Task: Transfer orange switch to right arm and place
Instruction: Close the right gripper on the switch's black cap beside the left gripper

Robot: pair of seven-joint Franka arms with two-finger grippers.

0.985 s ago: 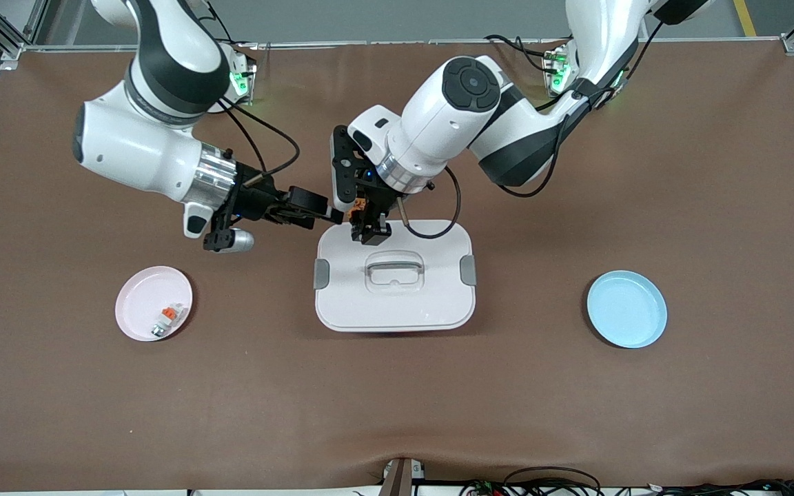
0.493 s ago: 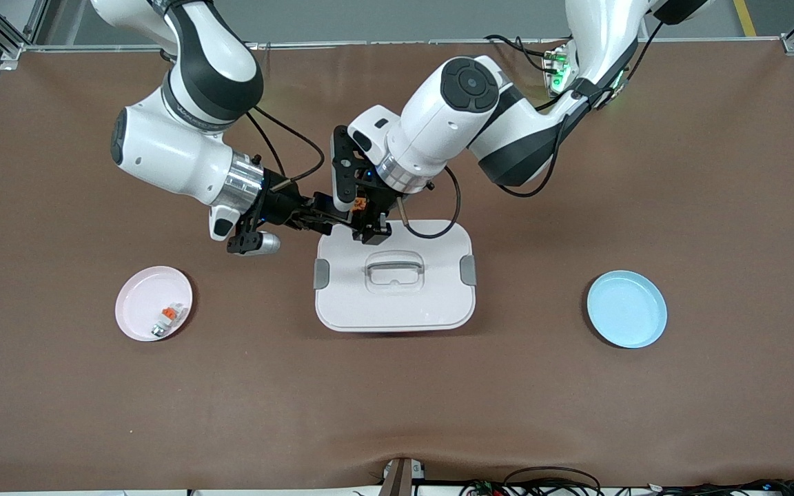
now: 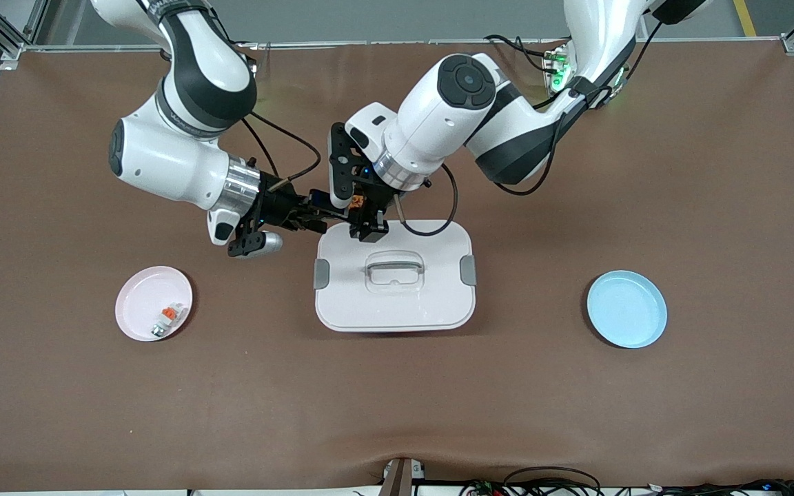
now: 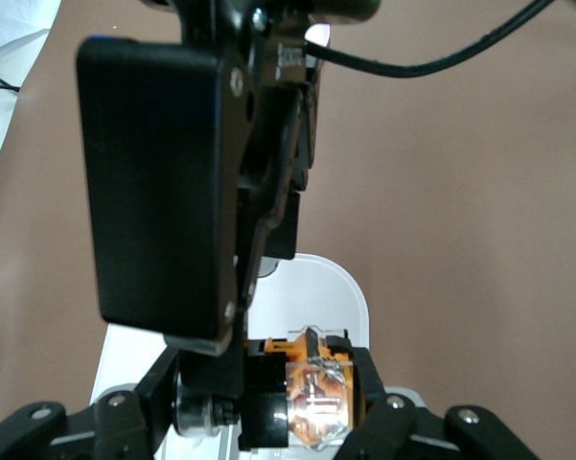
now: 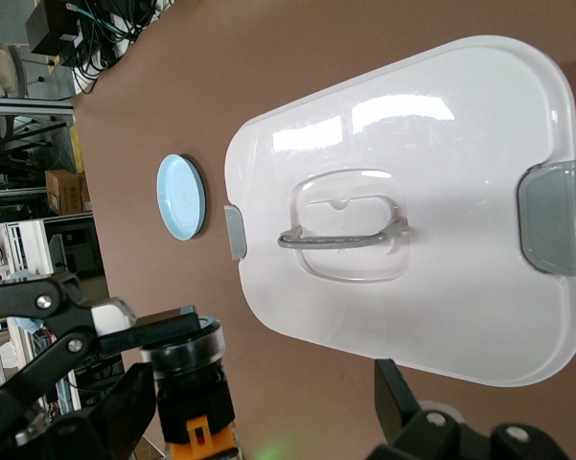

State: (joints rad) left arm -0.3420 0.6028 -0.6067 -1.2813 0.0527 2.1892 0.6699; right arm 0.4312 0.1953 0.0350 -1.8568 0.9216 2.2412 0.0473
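The orange switch [image 3: 360,202], a tiny push-button with a black cylindrical body and orange parts, is shown clenched in the left gripper [image 3: 362,215] in the air over the edge of the white rectangular lidded box [image 3: 431,303] that lies farther from the front camera. In the left wrist view its translucent orange end [image 4: 318,403] with metal contacts faces the camera, and the black body [image 4: 264,402] extends sideways beside it. In the right wrist view the body [image 5: 192,372] is seen lengthwise, with an orange part [image 5: 207,436] at one end; the long axis appears roughly level. No legible writing is seen on it. The right gripper [image 3: 324,215] is spread wide just beside the switch, one finger [image 5: 395,398] visible. A pink round plate [image 3: 136,313] holding a small white-and-orange piece [image 3: 169,317] is seen toward the right arm's end of the table, and a light blue round plate [image 3: 626,308] toward the left arm's end.
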